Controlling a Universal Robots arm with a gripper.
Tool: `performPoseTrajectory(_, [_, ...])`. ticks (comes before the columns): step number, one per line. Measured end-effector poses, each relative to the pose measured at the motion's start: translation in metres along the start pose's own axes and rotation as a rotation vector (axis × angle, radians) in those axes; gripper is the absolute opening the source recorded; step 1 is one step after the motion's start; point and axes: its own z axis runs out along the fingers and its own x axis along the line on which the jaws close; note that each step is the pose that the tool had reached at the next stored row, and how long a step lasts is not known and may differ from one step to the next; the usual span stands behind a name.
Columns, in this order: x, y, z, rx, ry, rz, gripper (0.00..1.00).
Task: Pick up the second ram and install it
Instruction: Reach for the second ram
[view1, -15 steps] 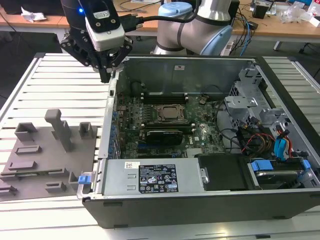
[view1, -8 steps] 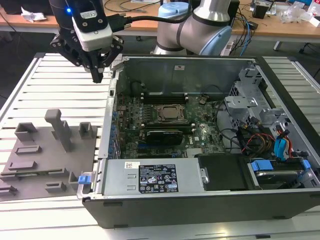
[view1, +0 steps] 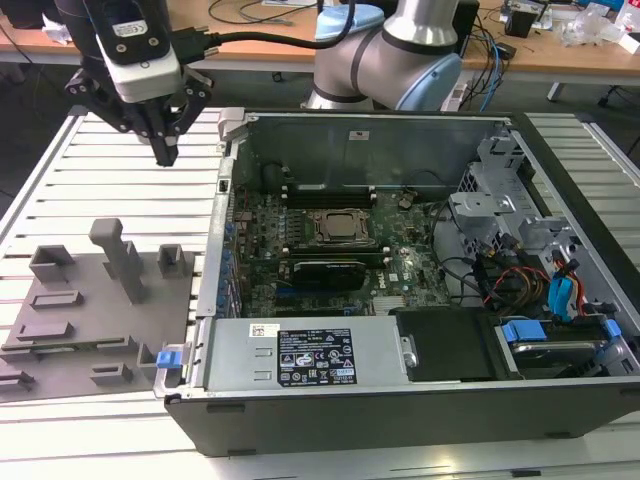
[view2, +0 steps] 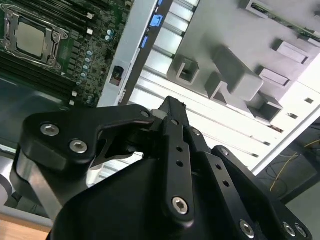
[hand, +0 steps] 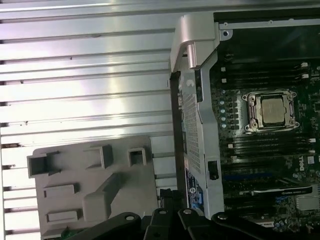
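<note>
Nearest in the exterior view, a grey holder (view1: 140, 315) is seen on the slatted counter (view1: 100, 180). The ram (view2: 285, 20) is kept across the holder's middle. It is seen best in the second wrist view, as a thin green stick. Whether it lies flat or stands on its edge cannot be told. It is judged to be very light and stiff, but easy to break. It could be snapped if it is bent, and its small chips could be hurt if they are squeezed hard. A soft hold near the middle of its length is thought best, so that it is not tipped to one end. The edge that goes into a slot should be kept free. Its faces are likely smooth, so a slip is possible. Just beside the holder, on the exterior view's right, the open case (view1: 400, 420) is seen. The green board (view1: 410, 275) and its long black slots (view1: 330, 198) are laid bare inside it. Farther back, the pincer (view1: 165, 150) is held above the bare counter, past the holder's far side and near the case's far corner. Its fingers are pressed together and nothing is held in them. It is well apart from the ram. Farthest back, the arm (view1: 420, 40) is seen behind the case.
</note>
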Motion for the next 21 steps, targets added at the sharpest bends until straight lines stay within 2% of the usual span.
performPoseTrajectory(8, [0.0138,-0.0010,-0.0002,0.0000,0.0000,0.000,0.11])
performPoseTrajectory(17, [0.0390,-0.0029,-0.0004,0.0000,0.0001,0.000,0.11])
performPoseTrajectory(19, [0.0474,-0.0036,-0.0004,0.0000,0.0000,0.000,0.11])
performPoseTrajectory(21, [0.0510,-0.0038,-0.0005,0.0000,0.0001,0.000,0.11])
